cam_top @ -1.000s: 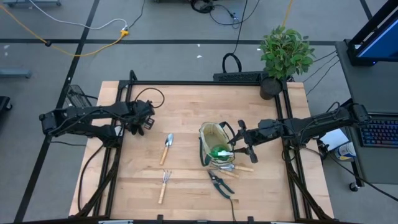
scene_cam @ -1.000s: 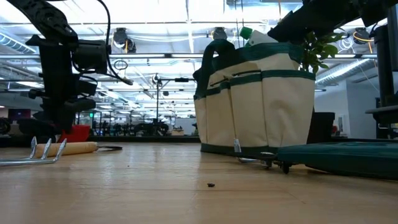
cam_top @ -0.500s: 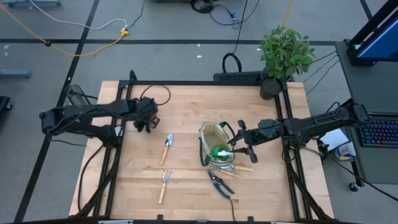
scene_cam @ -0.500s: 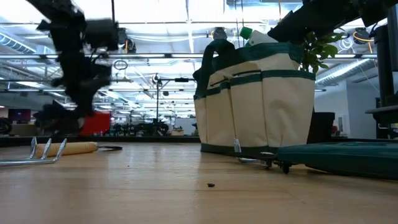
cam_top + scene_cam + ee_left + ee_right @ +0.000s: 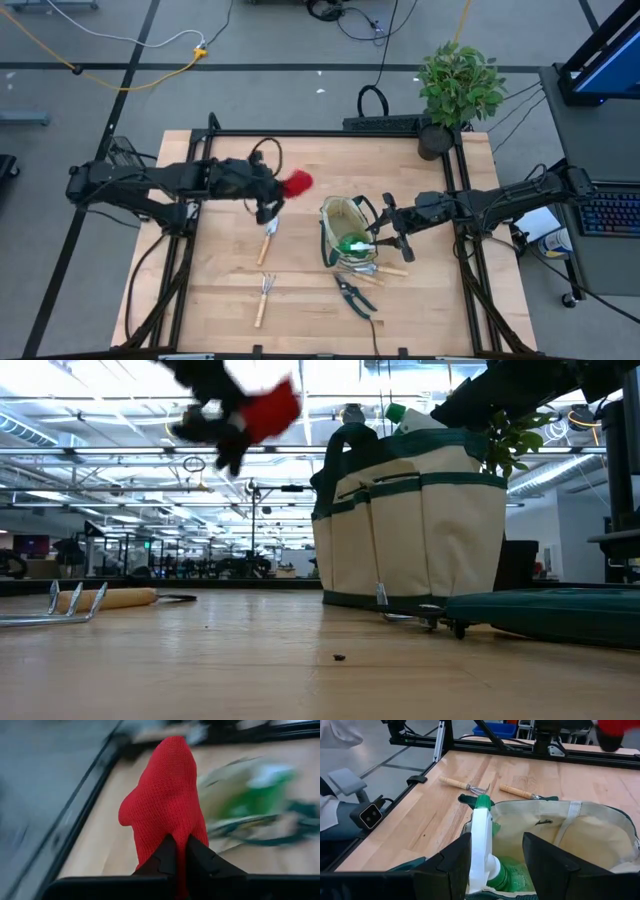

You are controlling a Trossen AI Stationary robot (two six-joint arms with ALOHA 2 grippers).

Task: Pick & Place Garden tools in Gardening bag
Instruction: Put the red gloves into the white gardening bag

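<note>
The left tool (image 5: 272,196) pinches a red glove (image 5: 297,182) aloft, at ten o'clock from the bag (image 5: 345,230) on the tabletop (image 5: 320,160). The right tool (image 5: 495,865), fingers spread, straddles a green spray bottle (image 5: 482,847) at the bag's rim. A trowel (image 5: 267,238), fork (image 5: 264,296) and shears (image 5: 353,295) lie on the wood.

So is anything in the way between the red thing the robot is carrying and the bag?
Nothing visible blocks it. The left gripper holds the red fabric item in the air, above the trowel. The right gripper sits at the gardening bag rim beside a green bottle, crowding the opening somewhat.
</note>
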